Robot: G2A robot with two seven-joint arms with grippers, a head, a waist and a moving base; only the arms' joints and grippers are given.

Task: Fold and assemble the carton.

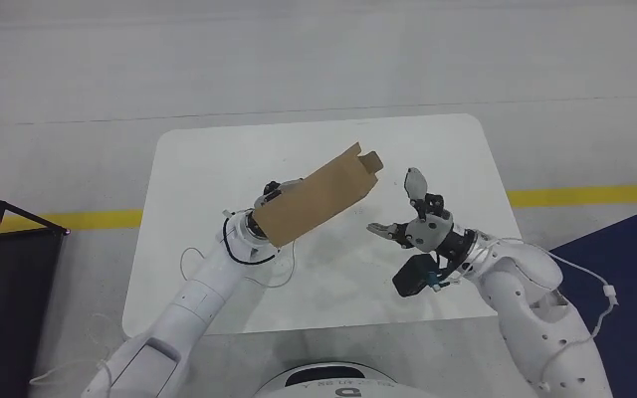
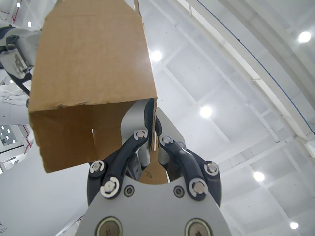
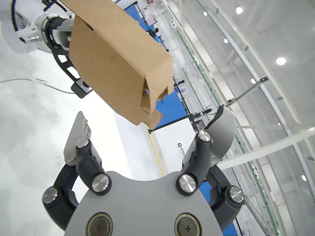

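A brown cardboard carton [image 1: 320, 193] is held up above the white table [image 1: 199, 179], opened into a sleeve with loose flaps at its far end. My left gripper [image 2: 152, 126] is shut on one wall of the carton [image 2: 91, 57] at its near end; in the top view that gripper [image 1: 269, 195] sits at the carton's lower left end. My right gripper [image 1: 396, 207] stands open to the right of the carton, apart from it, with nothing between its fingers. In the right wrist view the carton [image 3: 115, 62] hangs beyond the spread fingers [image 3: 222, 128].
The white table has bare room on all sides of the arms. A thin white cable [image 1: 189, 261] lies on it near the left arm. Yellow floor tape [image 1: 572, 195] runs past the table's right edge.
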